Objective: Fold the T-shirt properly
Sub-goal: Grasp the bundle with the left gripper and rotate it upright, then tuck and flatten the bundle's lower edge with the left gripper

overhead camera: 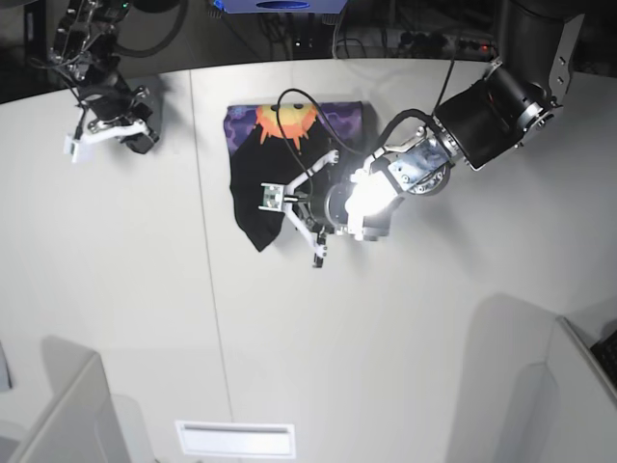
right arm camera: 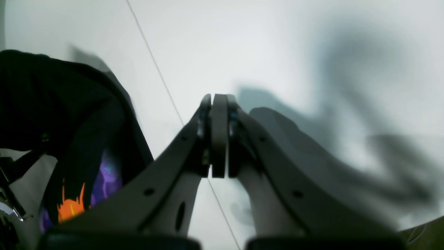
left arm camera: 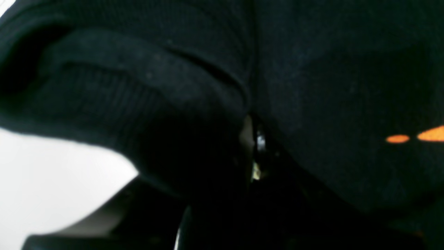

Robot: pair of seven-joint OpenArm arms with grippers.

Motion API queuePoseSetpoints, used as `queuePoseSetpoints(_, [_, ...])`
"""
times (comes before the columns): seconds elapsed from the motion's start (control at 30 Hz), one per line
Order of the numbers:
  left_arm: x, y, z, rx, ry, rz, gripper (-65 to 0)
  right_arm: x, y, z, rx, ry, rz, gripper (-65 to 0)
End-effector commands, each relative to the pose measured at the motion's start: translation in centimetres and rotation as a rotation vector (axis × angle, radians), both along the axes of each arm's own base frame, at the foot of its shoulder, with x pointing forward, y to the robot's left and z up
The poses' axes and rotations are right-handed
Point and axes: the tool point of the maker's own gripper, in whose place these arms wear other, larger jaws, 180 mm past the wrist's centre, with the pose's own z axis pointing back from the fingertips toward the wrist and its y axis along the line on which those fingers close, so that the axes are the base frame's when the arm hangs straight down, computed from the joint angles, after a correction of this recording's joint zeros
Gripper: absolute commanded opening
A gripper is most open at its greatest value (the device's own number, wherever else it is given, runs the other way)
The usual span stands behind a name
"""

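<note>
The black T-shirt (overhead camera: 253, 198) lies bunched on the white table, its orange sun print on purple (overhead camera: 289, 120) showing at the far edge. My left gripper (overhead camera: 274, 200) is on the shirt's black middle. In the left wrist view black cloth (left arm camera: 312, 86) fills the frame and creases into the closed jaw line of that gripper (left arm camera: 255, 139), with a bit of orange print (left arm camera: 430, 133) at the right. My right gripper (right arm camera: 219, 99) is shut and empty over bare table, far left of the shirt (right arm camera: 62, 104); it also shows in the base view (overhead camera: 96, 130).
The white table (overhead camera: 386, 338) has a seam (overhead camera: 207, 251) running front to back, left of the shirt. Grey panels stand at the front left (overhead camera: 58, 415) and front right (overhead camera: 569, 386). Cables and equipment (overhead camera: 405, 39) line the back edge.
</note>
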Motion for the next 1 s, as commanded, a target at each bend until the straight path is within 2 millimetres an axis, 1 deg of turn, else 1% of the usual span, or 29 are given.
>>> queuePoseSetpoints(0.0, [0.9, -0.3, 0.9, 0.004, -0.035, -0.013, -65.0, 0.4, -0.4, 0.8, -0.011, -0.032, -0.003, -65.0])
queuePoseSetpoints(0.33, [0.8, -0.2, 1.0, 0.005, -0.032, -0.013, -65.0, -0.1, -0.1, 0.5, -0.001, -0.022, -0.01, -65.0])
queuePoseSetpoints(0.4, [0.5, -0.2, 0.7, 0.005, -0.022, -0.01, -65.0, -0.1, -0.1, 0.5, -0.001, -0.022, -0.01, -65.0])
queuePoseSetpoints(0.5, [0.4, 0.5, 0.3, -0.006, -0.008, 0.039, -65.0, -0.1, -0.1, 0.5, -0.002, -0.023, -0.011, -65.0])
queuePoseSetpoints(0.6, [0.8, 0.9, 0.5, -0.01, -0.009, 0.07, -65.0, -0.1, -0.1, 0.5, -0.002, -0.023, -0.011, -65.0])
queuePoseSetpoints(0.97, [1.5, 0.6, 1.0, -0.017, -0.025, 0.066, -65.0, 0.1, 0.0, 0.6, 0.001, -0.026, -0.006, -65.0])
